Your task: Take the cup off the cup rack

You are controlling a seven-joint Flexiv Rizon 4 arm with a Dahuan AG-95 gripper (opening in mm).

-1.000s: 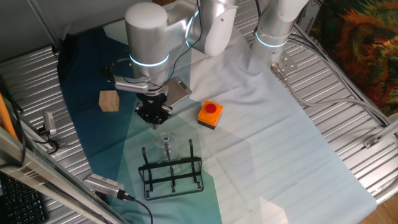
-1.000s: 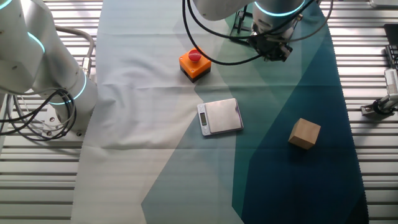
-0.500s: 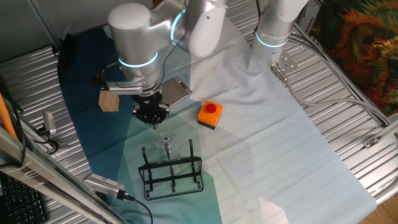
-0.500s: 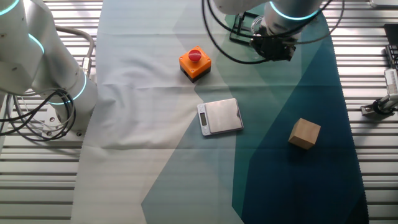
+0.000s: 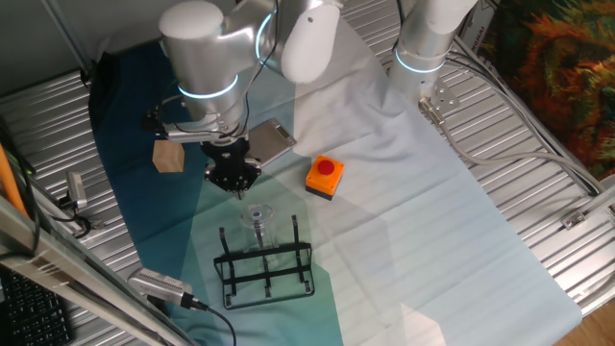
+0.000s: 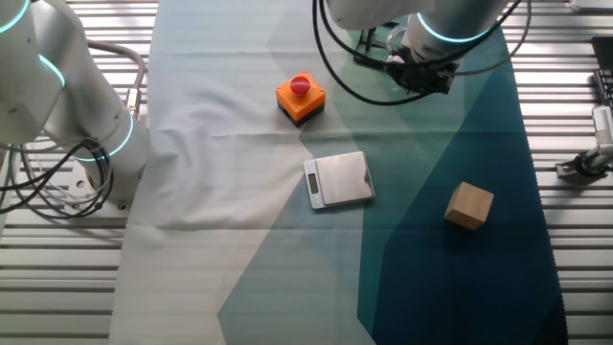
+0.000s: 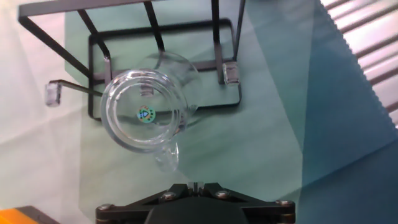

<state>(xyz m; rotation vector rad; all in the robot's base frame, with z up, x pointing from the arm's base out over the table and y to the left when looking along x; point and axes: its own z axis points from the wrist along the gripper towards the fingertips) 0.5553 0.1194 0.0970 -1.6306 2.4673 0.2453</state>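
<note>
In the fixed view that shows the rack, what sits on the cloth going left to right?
Wooden cube → cup on the cup rack → orange button box. The gripper and the grey plate overlap between these, so I leave them out.

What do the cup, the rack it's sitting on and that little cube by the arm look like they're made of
The cup looks like clear glass: fully see-through, with bright glints on its rim. It could be clear plastic. The cup rack seems to be thin metal wire with a black, slightly glossy coating. The cube looks like bare, matte wood, judging by its tan colour, though no grain shows.
</note>
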